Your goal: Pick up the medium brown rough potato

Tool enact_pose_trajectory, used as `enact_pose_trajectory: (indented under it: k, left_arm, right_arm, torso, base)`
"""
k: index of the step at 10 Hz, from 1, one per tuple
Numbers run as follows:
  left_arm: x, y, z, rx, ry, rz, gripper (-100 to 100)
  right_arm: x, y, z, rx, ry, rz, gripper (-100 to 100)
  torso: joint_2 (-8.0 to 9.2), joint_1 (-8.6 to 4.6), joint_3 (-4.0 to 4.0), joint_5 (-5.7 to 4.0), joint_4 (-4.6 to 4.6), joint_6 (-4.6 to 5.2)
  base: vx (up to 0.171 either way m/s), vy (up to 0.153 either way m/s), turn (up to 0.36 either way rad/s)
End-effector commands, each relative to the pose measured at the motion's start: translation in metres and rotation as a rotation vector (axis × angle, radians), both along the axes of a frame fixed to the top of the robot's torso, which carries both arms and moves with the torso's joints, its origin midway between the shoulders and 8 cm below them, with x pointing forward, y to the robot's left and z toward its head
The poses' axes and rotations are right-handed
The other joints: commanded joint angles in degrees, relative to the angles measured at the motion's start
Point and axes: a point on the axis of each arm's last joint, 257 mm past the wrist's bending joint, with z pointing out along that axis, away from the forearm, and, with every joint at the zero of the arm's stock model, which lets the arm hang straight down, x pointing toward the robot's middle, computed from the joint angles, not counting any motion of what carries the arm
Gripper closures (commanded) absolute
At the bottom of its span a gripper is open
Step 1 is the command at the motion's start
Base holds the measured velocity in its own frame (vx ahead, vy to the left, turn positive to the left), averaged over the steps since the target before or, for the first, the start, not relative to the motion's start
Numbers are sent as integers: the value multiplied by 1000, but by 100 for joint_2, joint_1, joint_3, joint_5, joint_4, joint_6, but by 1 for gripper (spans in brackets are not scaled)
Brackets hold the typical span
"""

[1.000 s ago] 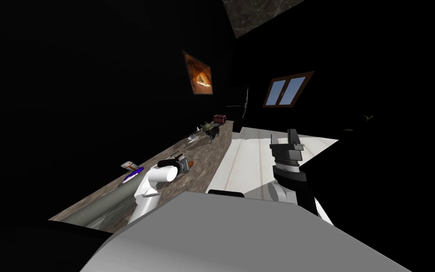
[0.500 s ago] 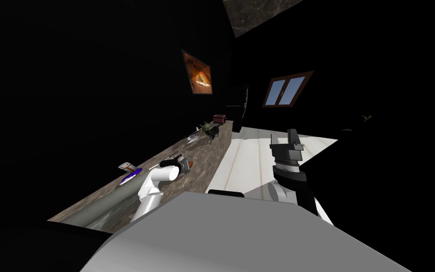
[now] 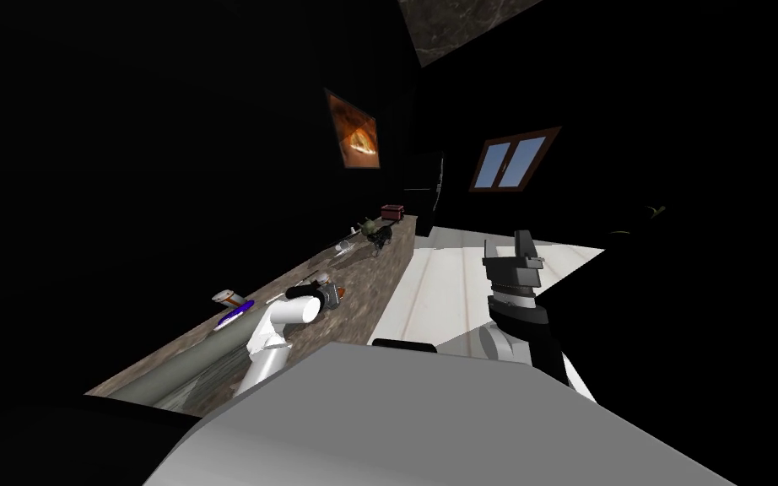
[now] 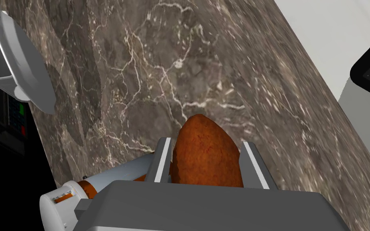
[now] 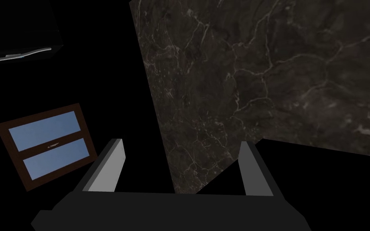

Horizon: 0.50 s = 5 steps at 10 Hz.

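Note:
The potato (image 4: 206, 154) is reddish brown, rough and oval. My left gripper (image 4: 206, 142) is shut on it, a finger pressing each side, just over a dark brown marbled counter (image 4: 220, 60). In the head view the left gripper (image 3: 326, 294) is low over the counter's middle (image 3: 362, 278), with the potato (image 3: 342, 294) showing as an orange spot at its tip. My right gripper (image 3: 507, 245) is raised over the white floor, away from the counter, and stands open (image 5: 180, 146) with nothing between its fingers.
A white and orange cylinder (image 4: 100, 180) lies on the counter beside the left gripper, and a white curved dish (image 4: 19, 72) stands further off. Small items (image 3: 370, 229) and a red box (image 3: 392, 211) sit at the counter's far end. White floor (image 3: 438, 287) lies to its right.
My left forearm and gripper shifted slightly away from the wall side of the counter a second ago, then held still. The right arm has not moved.

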Motion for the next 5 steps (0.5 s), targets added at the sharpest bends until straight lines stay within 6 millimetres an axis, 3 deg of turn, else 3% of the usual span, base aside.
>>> enact_pose_trajectory:
  k: [1, 2, 4, 5]
  left_arm:
    - [0, 0, 0, 0, 0, 0, 0]
    - [-3, -1, 7, 1, -1, -3, 100]
    - [-4, -2, 8, 1, -3, -4, 100]
    - [-4, -3, 8, 0, -2, -4, 0]
  right_arm:
    - [0, 0, 0, 0, 0, 0, 0]
    - [0, 0, 0, 0, 0, 0, 0]
    - [0, 0, 0, 0, 0, 0, 0]
    - [0, 0, 0, 0, 0, 0, 0]
  torso:
    - [0, 0, 0, 0, 0, 0]
    - [0, 0, 0, 0, 0, 0]
    - [10, 1, 6, -1, 2, -2]
    - [10, 1, 6, -1, 1, -4]
  base:
    - [0, 0, 0]
    - [-9, 3, 20]
    - [-12, 6, 8]
    - [0, 0, 0]
